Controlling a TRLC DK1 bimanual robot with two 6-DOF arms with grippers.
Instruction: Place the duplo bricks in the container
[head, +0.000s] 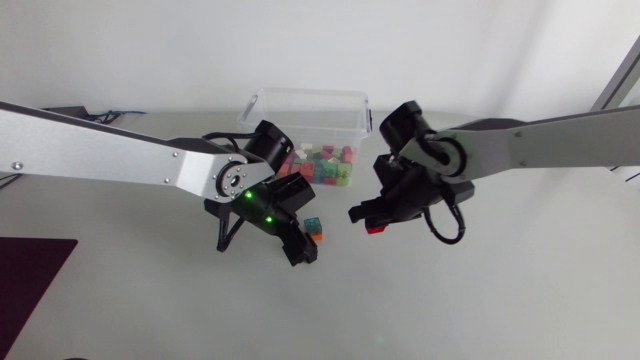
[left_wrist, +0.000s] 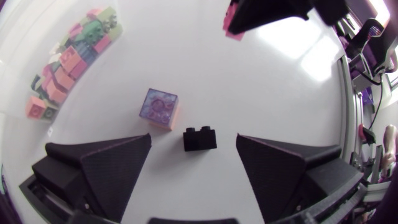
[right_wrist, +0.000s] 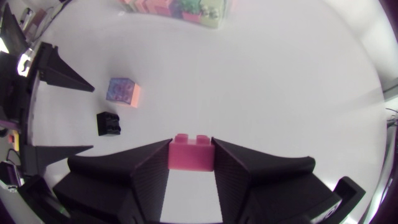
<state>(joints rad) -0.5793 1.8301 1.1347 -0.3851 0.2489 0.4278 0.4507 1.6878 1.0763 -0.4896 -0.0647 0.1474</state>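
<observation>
My right gripper (right_wrist: 191, 146) is shut on a pink-red duplo brick (right_wrist: 191, 153), held a little above the table; in the head view this gripper (head: 368, 220) hangs in front of the clear container (head: 352, 108). My left gripper (left_wrist: 193, 139) stands open low over the table, with a small black brick (left_wrist: 200, 139) between its fingers, which do not touch it. Just ahead of it lies a brick with a bluish top and orange side (left_wrist: 161, 107), teal and orange in the head view (head: 313, 228). Several coloured bricks (head: 325, 165) lie in the container.
The container stands at the back middle of the table, behind both grippers. The two grippers are close together, with my left gripper (head: 303, 246) just left of the right one. A dark mat (head: 25, 285) lies at the front left corner.
</observation>
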